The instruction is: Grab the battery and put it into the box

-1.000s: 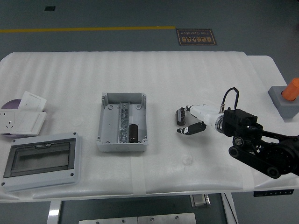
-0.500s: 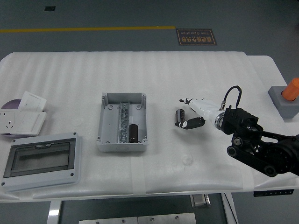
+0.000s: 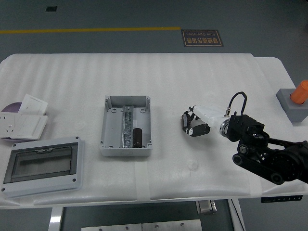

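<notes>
Black cylindrical battery (image 3: 185, 123) lies gripped by the right hand (image 3: 196, 123).

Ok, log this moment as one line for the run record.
stage: grasping | right hand: curled around battery, on table | box: open, one battery inside | left arm: not in view

Battery (image 3: 185, 122) half behind robot hand (image 3: 196, 123)

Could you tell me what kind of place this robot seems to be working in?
Probably a workshop or lab floor. The white table stands on grey painted concrete with a yellow floor line and a floor sign, and it holds electrical parts: an open grey box, a clear-window cover, a wall socket.
</notes>
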